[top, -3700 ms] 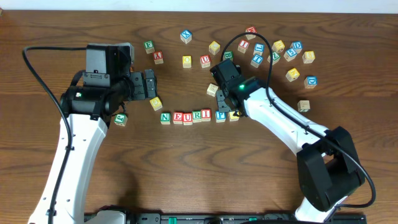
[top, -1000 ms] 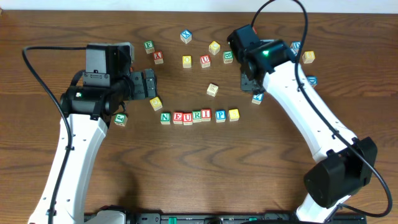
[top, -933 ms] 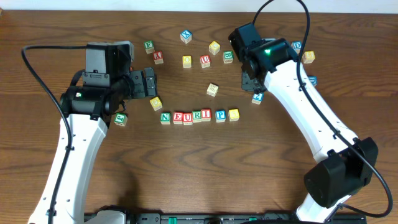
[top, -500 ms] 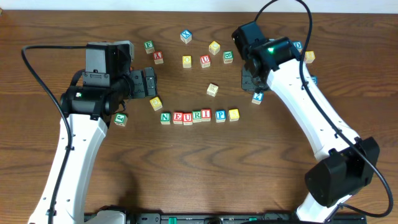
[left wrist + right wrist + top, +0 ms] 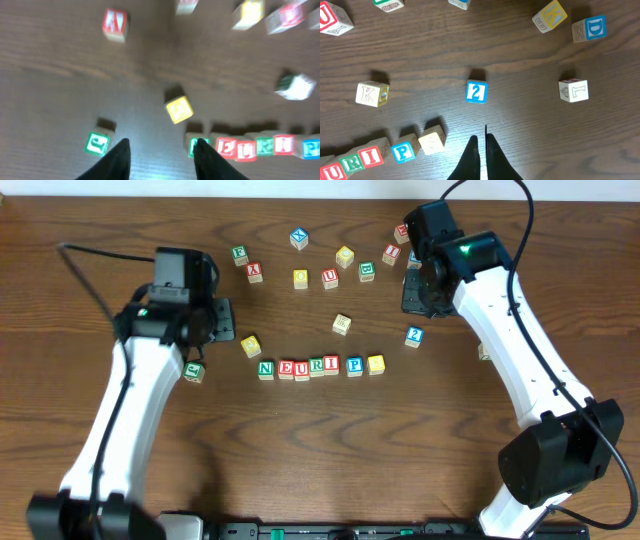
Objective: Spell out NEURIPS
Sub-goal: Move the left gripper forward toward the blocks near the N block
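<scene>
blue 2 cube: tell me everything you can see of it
The 2 cube is a small wooden block with a blue top face, a white 2 and pale sides. It sits flat on the table, touching nothing, between the K cube and the L cube. The shut right pincer hangs near it, without contact.

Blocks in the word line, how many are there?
7. They sit in one row at mid-table, left to right: N, E, U, R, I, then a small gap, P and a yellowish block whose letter I can't read. The whole row is in plain view.
</scene>
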